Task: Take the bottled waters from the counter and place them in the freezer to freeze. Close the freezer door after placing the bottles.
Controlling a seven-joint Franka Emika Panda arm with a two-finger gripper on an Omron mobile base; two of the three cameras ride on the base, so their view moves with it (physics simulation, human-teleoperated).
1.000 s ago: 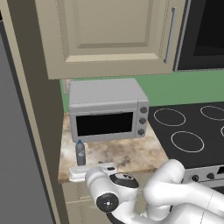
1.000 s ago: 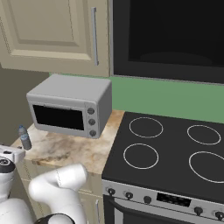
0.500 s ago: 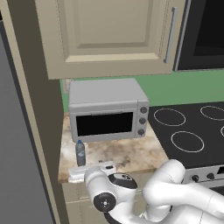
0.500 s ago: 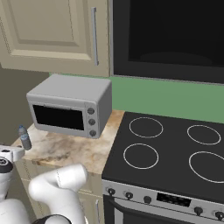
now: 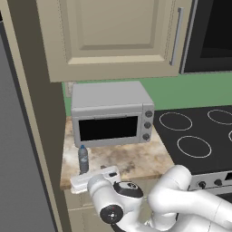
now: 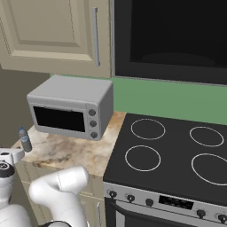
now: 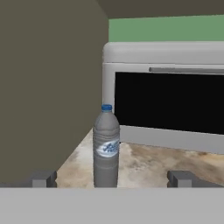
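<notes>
Arm moved slightly; pincer (image 7: 112, 178) wide, bottle (image 7: 106, 146) base hidden.

Little has visibly changed; the arm has shifted slightly.

The bottle (image 7: 106, 146) label's blue print is too blurred to read.

wall: green backsplash (image 6: 177, 99) | cabinets: cream uppers (image 5: 113, 36) | stovetop: black (image 6: 177, 155) | toaster oven: grey (image 5: 111, 113)
</notes>
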